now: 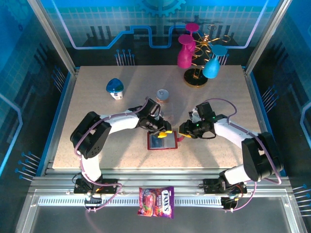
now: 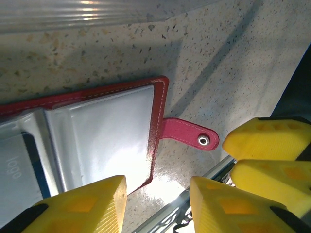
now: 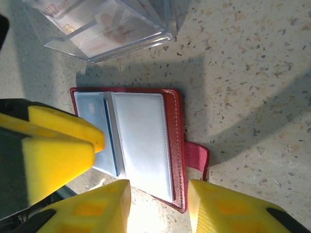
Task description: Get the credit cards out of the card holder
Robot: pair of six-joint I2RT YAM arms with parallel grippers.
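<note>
The red card holder (image 1: 161, 141) lies open and flat on the speckled counter (image 1: 218, 97), between the two arms. Its snap tab (image 2: 189, 135) sticks out sideways on the surface. A blue-and-white card (image 3: 94, 112) sits in one of its grey see-through pockets.

The left pincer (image 2: 158, 204) hangs low over the holder with its yellow fingers spread, one corner of the holder lying beneath the gap. The right pincer (image 3: 158, 208) is also spread, straddling the holder's tab-side edge and pinching nothing. The two sets of yellow pads are close together.

A clear box (image 3: 112, 29) stands just beyond the holder, and a candy packet (image 1: 156, 201) rests on the rail in front.
</note>
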